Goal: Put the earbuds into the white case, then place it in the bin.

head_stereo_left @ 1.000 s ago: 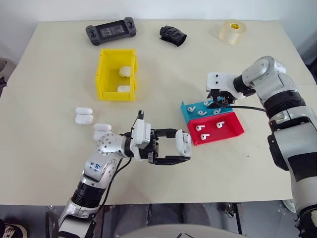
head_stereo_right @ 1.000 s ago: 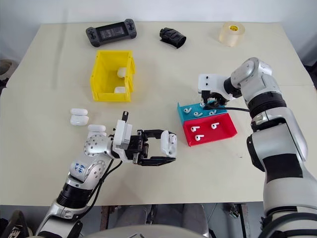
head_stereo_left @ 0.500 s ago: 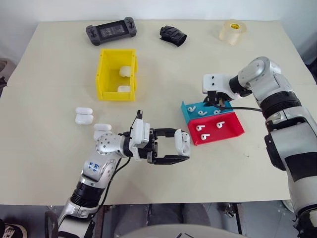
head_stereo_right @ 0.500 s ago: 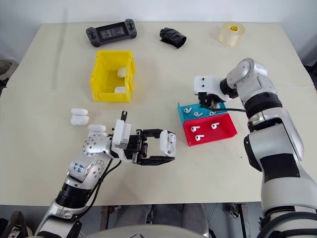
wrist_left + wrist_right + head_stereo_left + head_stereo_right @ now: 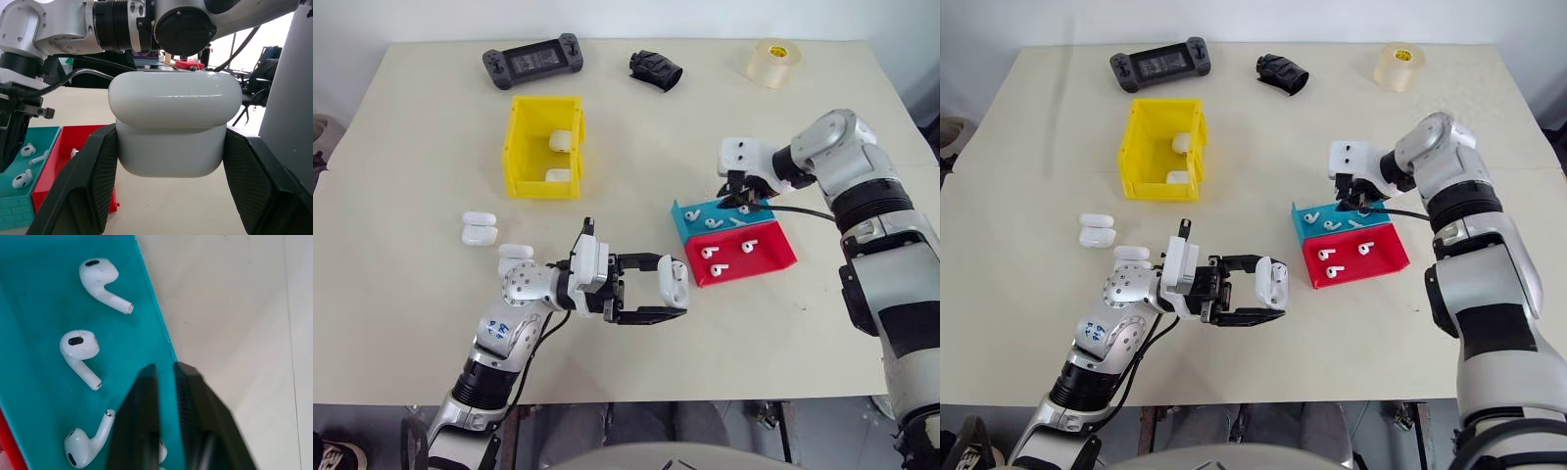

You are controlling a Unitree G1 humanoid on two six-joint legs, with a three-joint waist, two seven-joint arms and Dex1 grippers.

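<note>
While my left gripper (image 5: 673, 294) clamps the white case (image 5: 674, 281) near centre, lid open, my right gripper (image 5: 165, 368), fingers nearly together and empty, hangs over the earbuds (image 5: 80, 350) in the blue tray (image 5: 690, 214), so I judge the pickup comes next.

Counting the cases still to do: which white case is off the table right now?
The white case clamped in the left end effector, held above the table near the red tray; the others lie on the table or in the bin.

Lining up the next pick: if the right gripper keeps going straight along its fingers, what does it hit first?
Most likely the floor of the blue tray, right beside its far wall. The right gripper points down into it, with an earbud lying just beside the fingertips. Depth is hard to judge.
</note>
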